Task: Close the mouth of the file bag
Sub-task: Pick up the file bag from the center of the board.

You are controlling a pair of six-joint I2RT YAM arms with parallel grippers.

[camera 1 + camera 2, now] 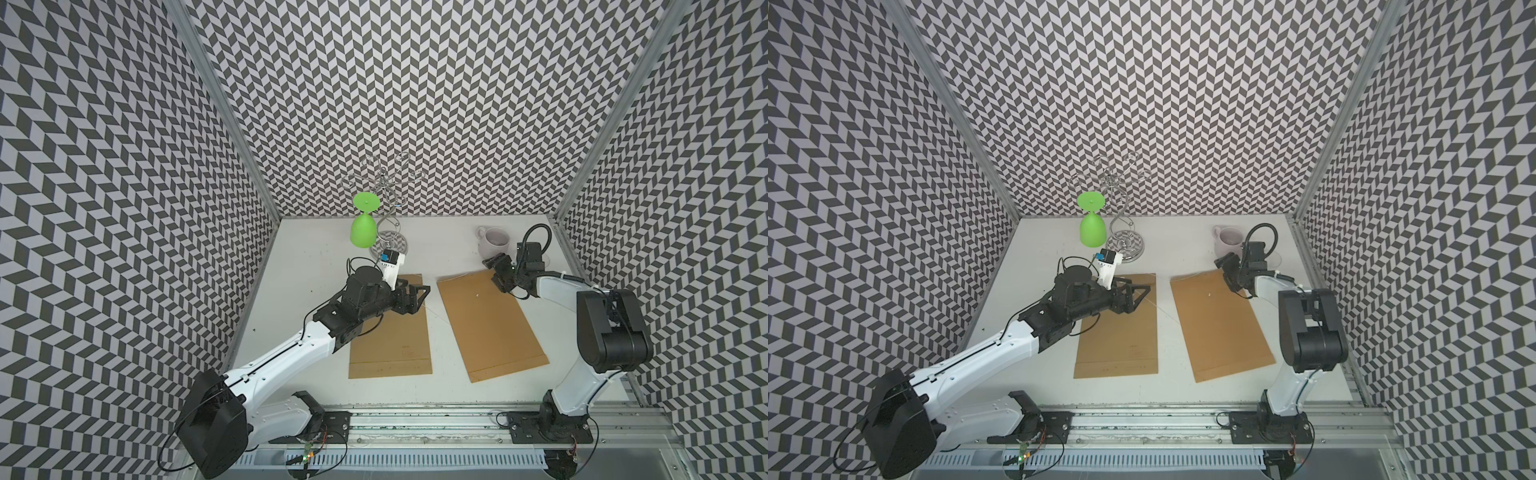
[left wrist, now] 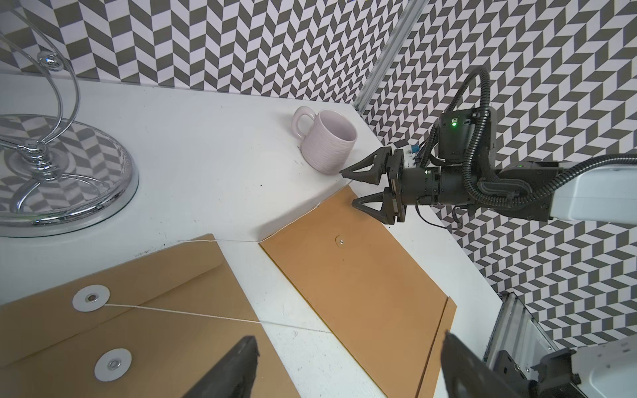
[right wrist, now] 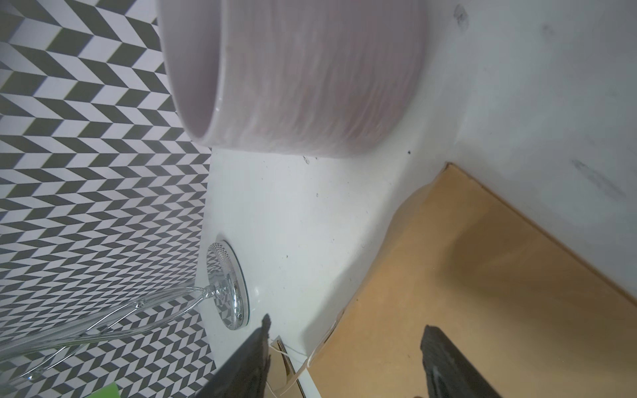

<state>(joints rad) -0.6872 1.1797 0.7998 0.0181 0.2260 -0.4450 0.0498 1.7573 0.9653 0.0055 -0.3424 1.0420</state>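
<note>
Left tool (image 1: 423,296) gapes empty over left file bag (image 1: 395,336); right tool (image 2: 347,189), jaws apart, hovers by right file bag (image 1: 490,324)

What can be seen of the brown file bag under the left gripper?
The file bag is a brown paper envelope lying flat on the white table. Its flap is folded down. A white upper disc with a metal rivet sits on the flap, a lower disc on the body. A white string runs from the upper disc off the bag's edge, not wound round the lower one. The left gripper hangs open over its far end; it does not touch the bag.
</note>
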